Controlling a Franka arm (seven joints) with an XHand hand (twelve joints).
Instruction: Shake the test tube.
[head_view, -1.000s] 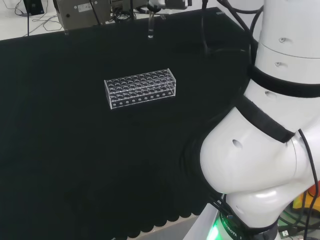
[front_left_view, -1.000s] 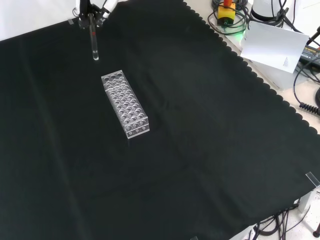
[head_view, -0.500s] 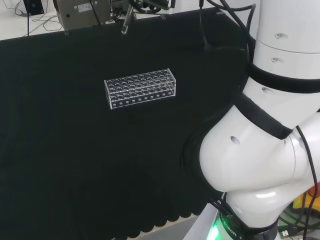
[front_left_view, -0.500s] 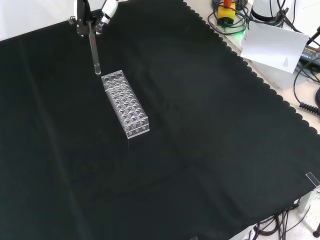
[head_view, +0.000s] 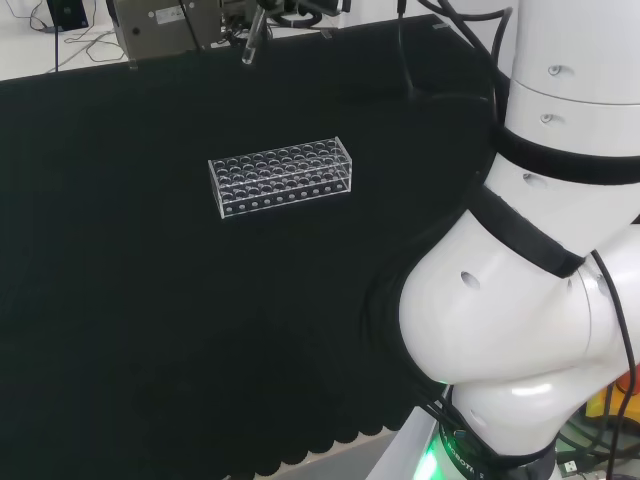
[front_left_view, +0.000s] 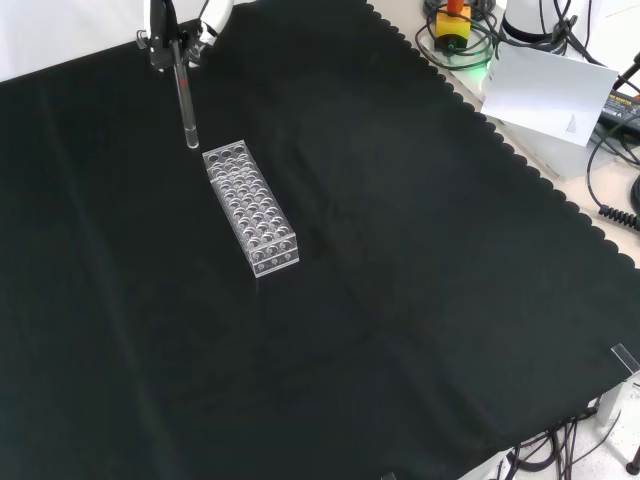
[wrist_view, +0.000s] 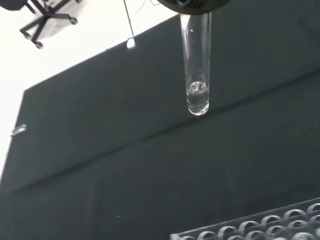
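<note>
Hanging in the air above the black cloth (front_left_view: 420, 300), one test tube (front_left_view: 186, 105) is pinched at its upper end by the hand (front_left_view: 165, 35), whose fingers close round it. It is nearly upright in the front view, its rounded bottom just beyond the far end of one clear rack (front_left_view: 250, 207), apart from it. From the wrist, a little clear liquid shows at the tube's bottom (wrist_view: 197, 97). From the head camera, the tube (head_view: 250, 45) appears tilted beyond the rack (head_view: 282, 176).
</note>
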